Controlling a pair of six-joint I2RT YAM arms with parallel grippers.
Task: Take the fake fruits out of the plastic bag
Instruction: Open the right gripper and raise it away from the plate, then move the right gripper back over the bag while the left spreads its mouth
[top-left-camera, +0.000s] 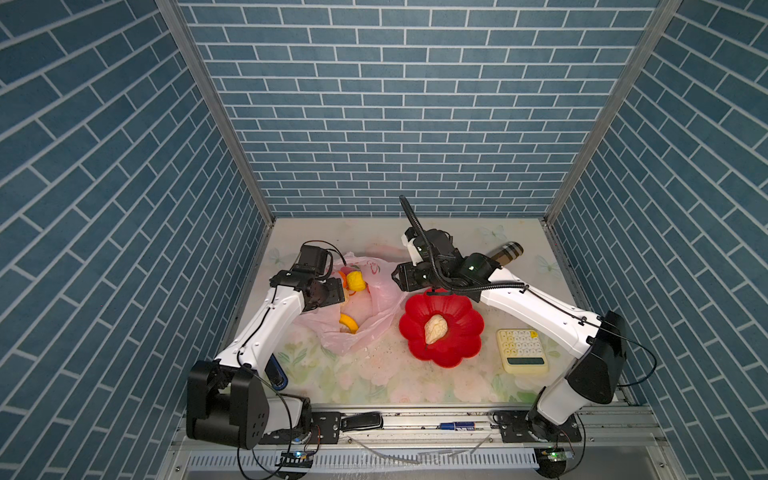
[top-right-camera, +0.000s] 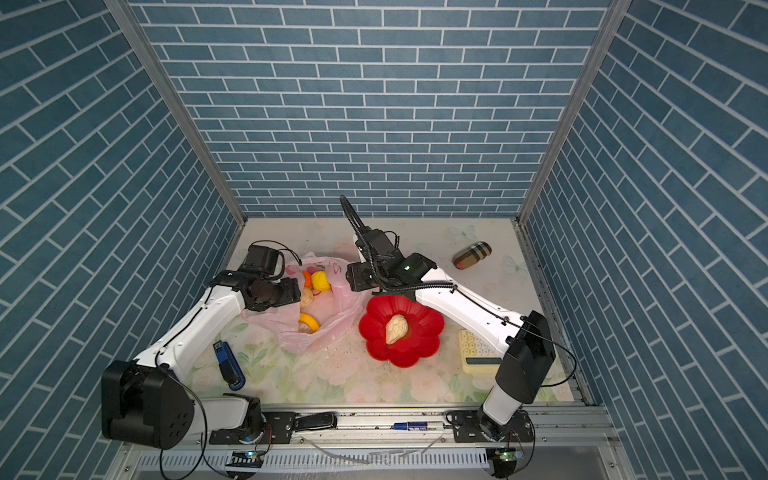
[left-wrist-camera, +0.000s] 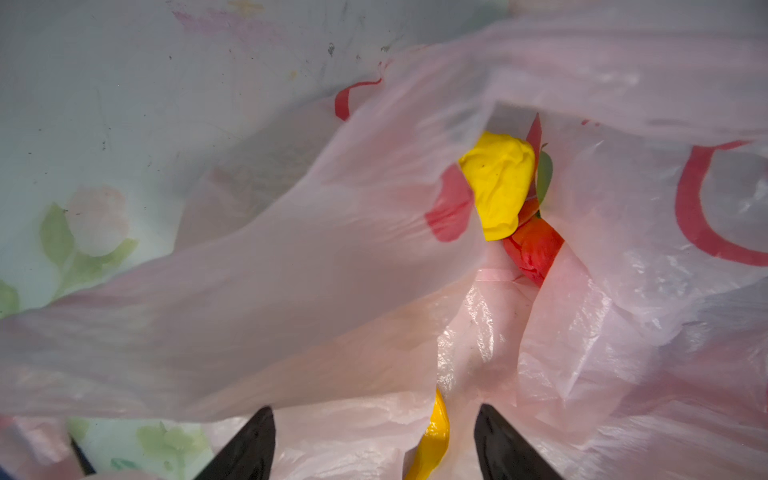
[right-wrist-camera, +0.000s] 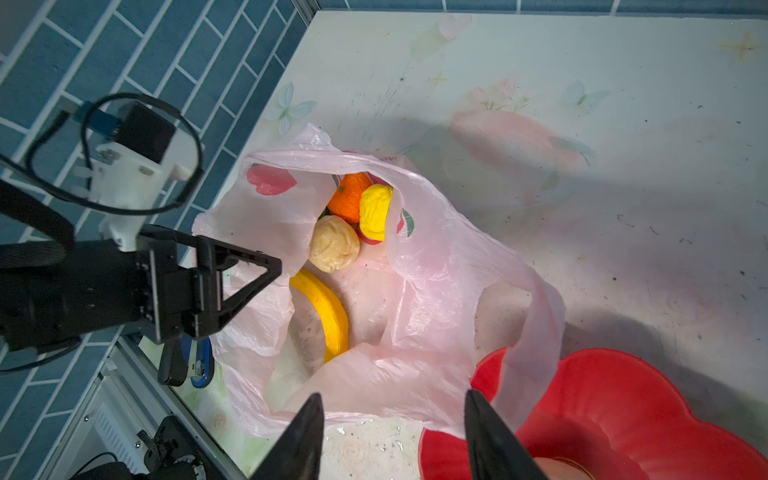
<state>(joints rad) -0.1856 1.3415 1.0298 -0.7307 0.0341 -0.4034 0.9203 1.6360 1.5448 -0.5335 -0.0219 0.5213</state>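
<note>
fake fruits: 5, maybe more | plastic bag: 1 | red dish: 1

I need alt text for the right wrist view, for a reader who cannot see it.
An open pale-pink plastic bag lies on the flowered table, holding a yellow banana, a cream fruit, a yellow lump and an orange-red fruit. The right gripper hangs open above its edge, beside a red dish.

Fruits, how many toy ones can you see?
5. One cream fruit lies in the red dish. Four sit in the bag: banana, cream ball, yellow lump, orange-red one. More may hide deeper inside.
</note>
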